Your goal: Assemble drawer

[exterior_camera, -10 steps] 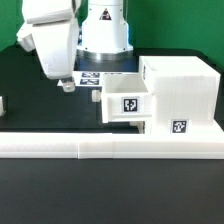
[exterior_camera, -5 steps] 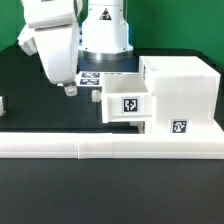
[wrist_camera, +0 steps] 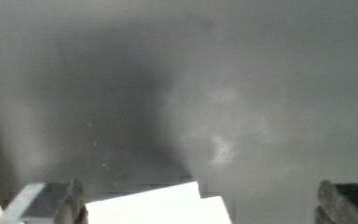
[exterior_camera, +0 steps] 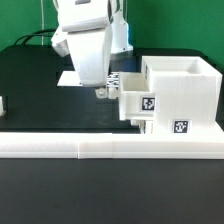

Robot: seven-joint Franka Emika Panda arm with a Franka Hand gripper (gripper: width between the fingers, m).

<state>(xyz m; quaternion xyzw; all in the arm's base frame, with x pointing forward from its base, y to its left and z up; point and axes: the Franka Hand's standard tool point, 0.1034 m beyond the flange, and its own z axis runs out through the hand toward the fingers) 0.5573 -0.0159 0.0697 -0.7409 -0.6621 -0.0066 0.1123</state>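
Observation:
The white drawer shell (exterior_camera: 185, 88) stands at the exterior view's right, open on top, with a tag low on its front. A small white tray (exterior_camera: 140, 100) with a tag on its face sticks partly out of the shell toward the exterior view's left. My gripper (exterior_camera: 101, 92) hangs right beside the tray's outer end, its fingertips well above the table. In the wrist view the gripper (wrist_camera: 194, 206) is open, the fingers (wrist_camera: 43, 205) wide apart, with a white corner of the tray (wrist_camera: 158, 205) between them over the dark table. It grips nothing.
A long low white rail (exterior_camera: 90, 148) runs across the front of the table. The marker board (exterior_camera: 70, 80) lies behind the gripper, partly hidden by it. A small white part (exterior_camera: 2, 103) shows at the left edge.
The arm has moved to the exterior view's right, up to the tray's outer end. The tray now sits further into the shell than before.

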